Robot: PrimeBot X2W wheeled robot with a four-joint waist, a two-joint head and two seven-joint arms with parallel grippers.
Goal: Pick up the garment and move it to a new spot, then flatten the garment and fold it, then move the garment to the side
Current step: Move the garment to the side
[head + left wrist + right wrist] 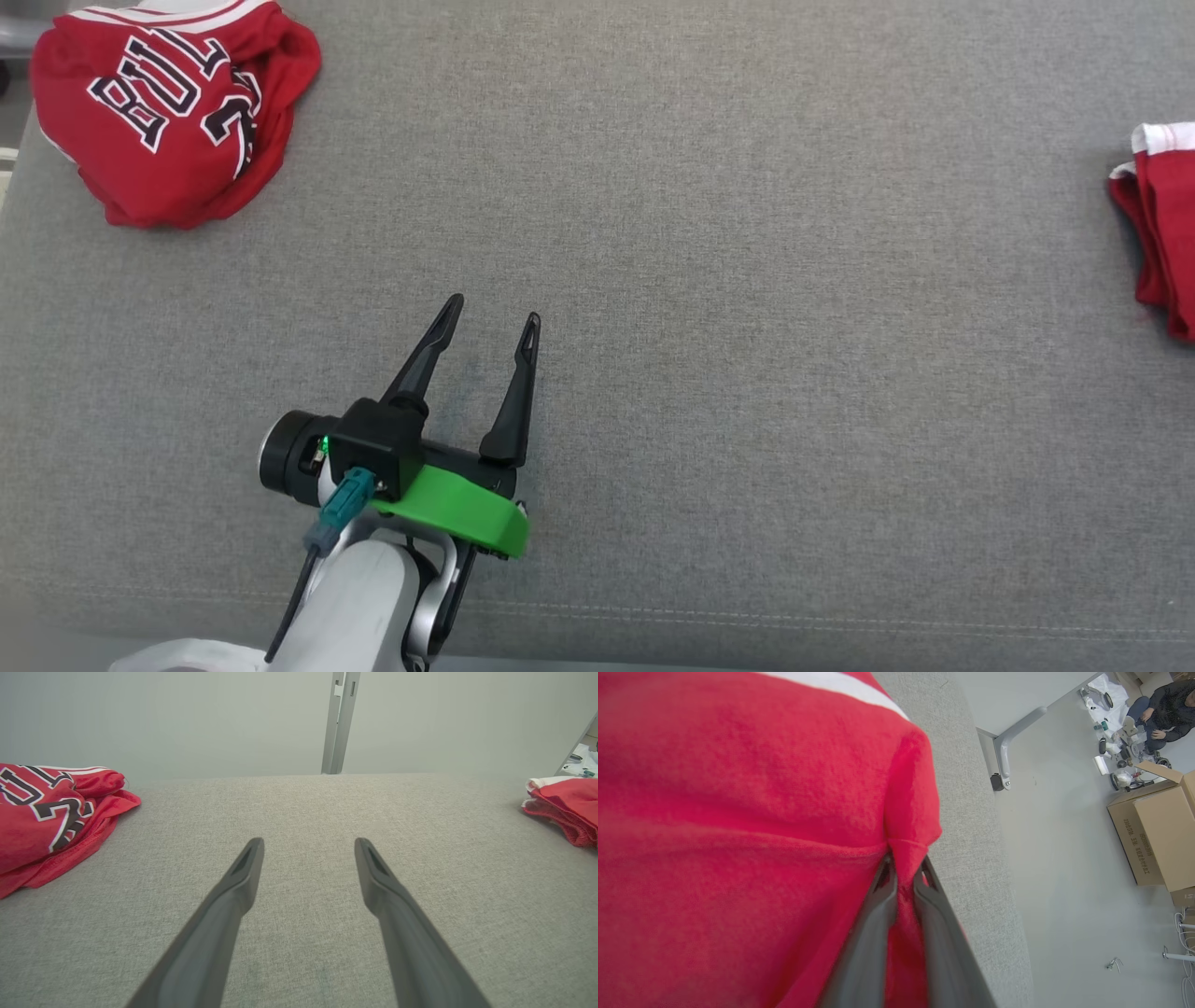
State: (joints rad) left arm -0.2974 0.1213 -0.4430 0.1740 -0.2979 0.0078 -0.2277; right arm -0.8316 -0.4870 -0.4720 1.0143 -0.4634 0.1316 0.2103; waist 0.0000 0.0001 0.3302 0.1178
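At the right edge of the grey fabric table (747, 280) lies the garment (1162, 215), red with a white band, folded in layers; it also shows at the far right (567, 798) in the left wrist view. Seen from the right wrist, my right gripper (906, 861) is shut on a fold of this red cloth (738, 812), close to the table's edge. My left gripper (493, 310) hovers open over bare table near the front, with nothing between its fingers (309, 842).
A second red jersey (168, 103) with black and white lettering sits crumpled at the table's far left corner (42, 821). Beyond the table edge are the floor, cardboard boxes (1157, 830), a metal leg (1008, 751) and a seated person (1164, 704).
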